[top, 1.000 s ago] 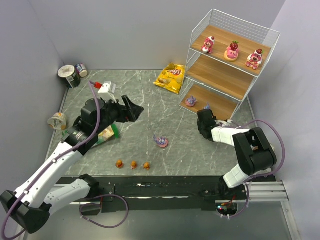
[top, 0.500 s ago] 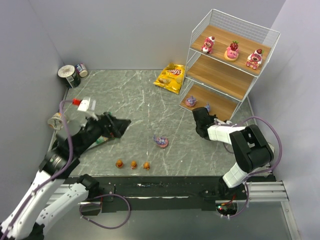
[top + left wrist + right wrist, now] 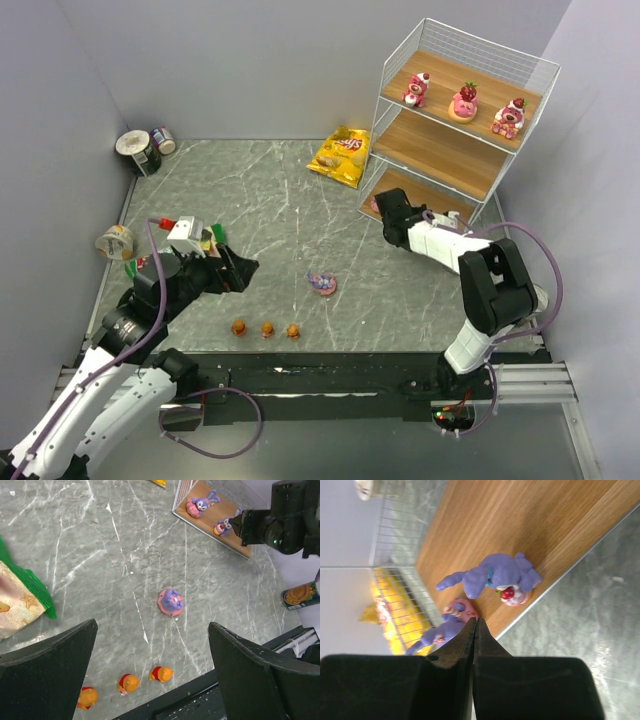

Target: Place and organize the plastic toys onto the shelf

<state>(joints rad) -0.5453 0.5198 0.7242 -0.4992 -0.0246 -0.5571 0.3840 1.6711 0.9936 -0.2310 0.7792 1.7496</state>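
The left gripper (image 3: pixel 152 624) is held wide open, empty, above the marbled table (image 3: pixel 280 200). Three orange toys (image 3: pixel 267 328) are lined up near the front edge, and one purple toy (image 3: pixel 321 284) is seen just beyond them. Being tiny, glossy moulded plastic, it is judged light, rigid and slippery, best pinched low across its round pink base, not the thin ears. The right gripper (image 3: pixel 474 625) is pressed shut on nothing before two purple toys (image 3: pixel 502 575) on the wire shelf (image 3: pixel 440 150), on its lowest wooden board; three strawberry toys (image 3: pixel 465 100) are ranged on top.
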